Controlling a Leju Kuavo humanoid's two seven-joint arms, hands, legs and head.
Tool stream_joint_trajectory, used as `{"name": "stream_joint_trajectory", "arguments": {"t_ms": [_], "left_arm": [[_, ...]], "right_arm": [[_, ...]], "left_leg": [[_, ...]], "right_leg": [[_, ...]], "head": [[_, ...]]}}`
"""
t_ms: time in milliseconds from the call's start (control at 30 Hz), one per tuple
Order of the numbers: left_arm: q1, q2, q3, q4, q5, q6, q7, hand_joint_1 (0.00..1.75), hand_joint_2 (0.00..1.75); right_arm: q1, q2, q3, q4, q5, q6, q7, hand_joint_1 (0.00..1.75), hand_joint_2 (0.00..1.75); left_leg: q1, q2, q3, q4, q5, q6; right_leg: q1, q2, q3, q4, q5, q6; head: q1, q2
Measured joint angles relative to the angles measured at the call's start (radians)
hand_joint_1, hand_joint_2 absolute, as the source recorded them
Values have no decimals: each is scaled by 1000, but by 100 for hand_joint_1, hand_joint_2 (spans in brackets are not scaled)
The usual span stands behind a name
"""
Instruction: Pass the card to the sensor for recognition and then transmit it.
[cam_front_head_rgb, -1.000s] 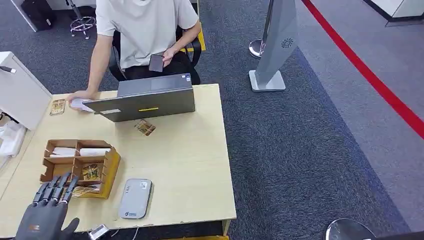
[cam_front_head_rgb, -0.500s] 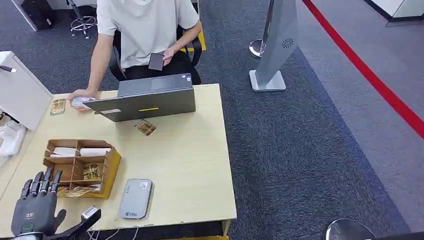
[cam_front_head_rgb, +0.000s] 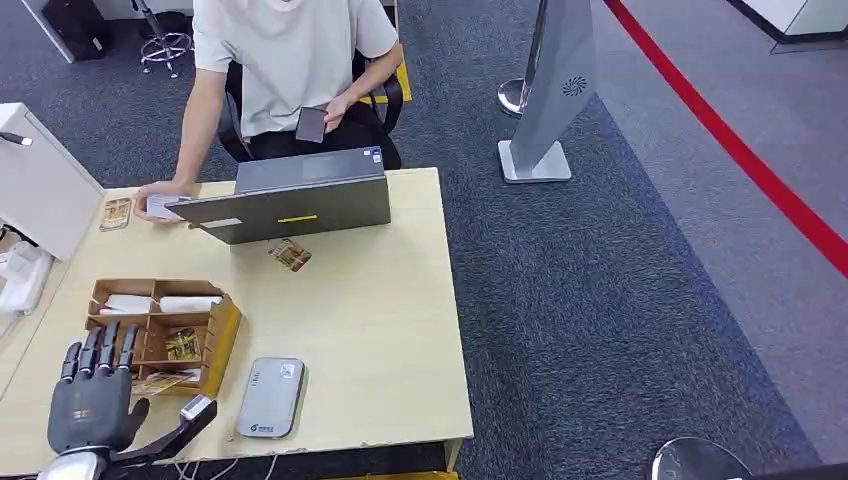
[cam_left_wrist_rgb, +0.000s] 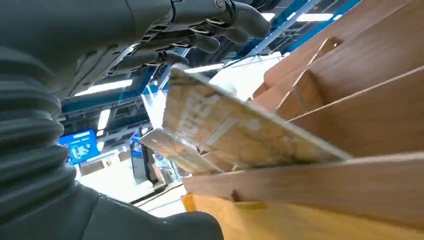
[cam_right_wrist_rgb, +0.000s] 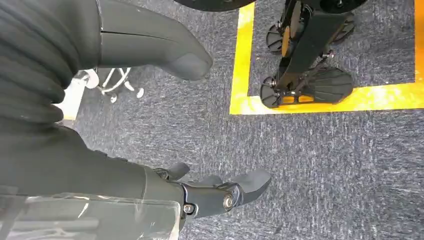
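Cards lie just beyond the open left hand (cam_front_head_rgb: 92, 400).

I am seeing the table (cam_front_head_rgb: 380, 340) lying ahead of me with the compartment box (cam_front_head_rgb: 160, 330) sitting on its near-left part; cards (cam_front_head_rgb: 182, 344) are lying in the box's near compartments; the sensor (cam_front_head_rgb: 271, 397) is lying just right of the box, near the front edge; my left hand (cam_front_head_rgb: 92, 400) is hovering at the box's near-left corner; the laptop (cam_front_head_rgb: 290, 205) is standing at the far edge, a loose card (cam_front_head_rgb: 291, 255) lying before it; a person (cam_front_head_rgb: 290, 60) is sitting behind it.
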Motion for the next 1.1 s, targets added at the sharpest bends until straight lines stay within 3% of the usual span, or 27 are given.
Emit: {"name": "stream_joint_trajectory", "arguments": {"t_ms": [367, 1100], "left_arm": [[-25, -42, -10, 41, -2, 12, -8, 0, 175], [-35, -58, -14, 51, -2, 12, -8, 0, 175]], "right_arm": [[-3, 0, 0, 5, 0, -4, -1, 0, 175], [-3, 0, 0, 8, 0, -4, -1, 0, 175]], "left_leg": [[0, 0, 0, 0, 0, 0], [0, 0, 0, 0, 0, 0]], "right_leg": [[0, 0, 0, 0, 0, 0], [0, 0, 0, 0, 0, 0]], "head": [[0, 0], [0, 0]]}}
